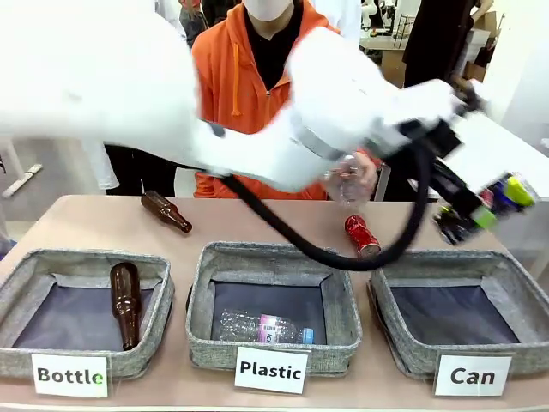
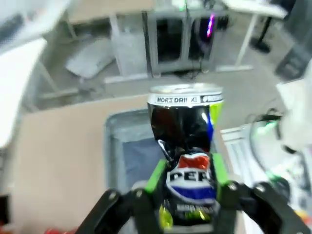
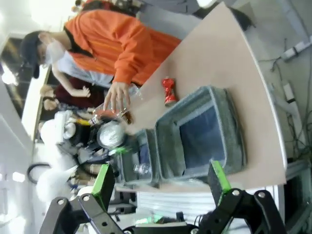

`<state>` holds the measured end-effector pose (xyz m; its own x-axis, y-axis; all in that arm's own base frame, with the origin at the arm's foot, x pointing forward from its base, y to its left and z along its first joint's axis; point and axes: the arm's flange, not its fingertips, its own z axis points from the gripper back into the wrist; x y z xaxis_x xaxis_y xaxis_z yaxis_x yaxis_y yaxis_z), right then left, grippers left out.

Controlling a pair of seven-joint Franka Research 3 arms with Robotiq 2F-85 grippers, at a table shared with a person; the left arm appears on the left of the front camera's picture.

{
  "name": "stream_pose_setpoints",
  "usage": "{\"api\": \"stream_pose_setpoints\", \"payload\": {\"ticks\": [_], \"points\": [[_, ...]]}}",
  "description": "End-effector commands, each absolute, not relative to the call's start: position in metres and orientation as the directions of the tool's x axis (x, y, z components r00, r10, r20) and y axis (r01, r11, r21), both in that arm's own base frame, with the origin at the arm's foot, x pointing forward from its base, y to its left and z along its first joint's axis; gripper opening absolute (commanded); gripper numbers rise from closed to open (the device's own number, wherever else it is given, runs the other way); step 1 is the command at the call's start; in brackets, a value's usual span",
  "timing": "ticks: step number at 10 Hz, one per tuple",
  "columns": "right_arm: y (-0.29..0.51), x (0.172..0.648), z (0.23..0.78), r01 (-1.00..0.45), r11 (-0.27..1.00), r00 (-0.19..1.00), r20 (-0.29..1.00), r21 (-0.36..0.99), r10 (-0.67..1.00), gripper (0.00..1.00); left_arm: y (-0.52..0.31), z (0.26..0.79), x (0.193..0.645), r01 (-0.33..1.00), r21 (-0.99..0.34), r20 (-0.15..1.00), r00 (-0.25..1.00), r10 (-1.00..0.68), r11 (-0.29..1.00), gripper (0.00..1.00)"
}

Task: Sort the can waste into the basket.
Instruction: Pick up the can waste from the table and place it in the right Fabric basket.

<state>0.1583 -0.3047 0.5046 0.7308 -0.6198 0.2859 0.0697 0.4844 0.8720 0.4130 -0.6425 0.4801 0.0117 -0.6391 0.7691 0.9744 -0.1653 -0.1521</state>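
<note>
My left arm reaches across the table to the right, and its gripper (image 1: 477, 215) hangs shut on a dark blue can (image 1: 506, 194) above the far right corner of the grey basket labelled "Can" (image 1: 403, 352). In the left wrist view the green pads (image 2: 157, 176) clamp the dented blue can (image 2: 187, 136) by its sides, silver top pointing away, with the basket (image 2: 111, 146) below. A dented red can (image 1: 362, 236) lies on the table behind the basket. My right gripper (image 3: 161, 181) is open and holds nothing, high above the basket (image 3: 229, 131) and the red can (image 3: 168, 91).
A person in orange holds a clear plastic bottle (image 1: 350, 178) over the table's far side. A brown bottle (image 1: 165, 211) lies at the back left. The "Bottle" bin (image 1: 17, 287) holds a brown bottle and the "Plastic" bin (image 1: 199, 292) a clear one.
</note>
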Motion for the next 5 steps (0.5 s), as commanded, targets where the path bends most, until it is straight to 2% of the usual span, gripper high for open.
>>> {"api": "stream_pose_setpoints", "payload": {"ticks": [1, 2, 3, 5], "points": [[-0.328, 0.165, 0.492, 0.116, 0.391, 0.721, 0.193, 0.913, -0.666, 1.0, -0.75, 0.496, 0.427, 0.954, -0.172, 0.701, -0.056, -0.711, -0.245, 0.44], [-0.327, 0.172, 0.484, 0.193, 0.403, 0.66, 0.186, 0.894, -0.728, 1.0, -0.761, 0.488, 0.414, 0.946, -0.169, 0.691, -0.086, -0.718, -0.276, 0.44], [-0.312, 0.151, 0.5, 0.078, 0.451, 0.732, 0.256, 0.889, -0.632, 1.0, -0.767, 0.483, 0.419, 0.969, -0.12, 0.687, -0.075, -0.723, -0.214, 0.44], [-0.312, 0.151, 0.5, 0.078, 0.451, 0.732, 0.256, 0.889, -0.632, 1.0, -0.769, 0.477, 0.435, 0.985, -0.107, 0.669, -0.027, -0.743, -0.133, 0.44]]}}
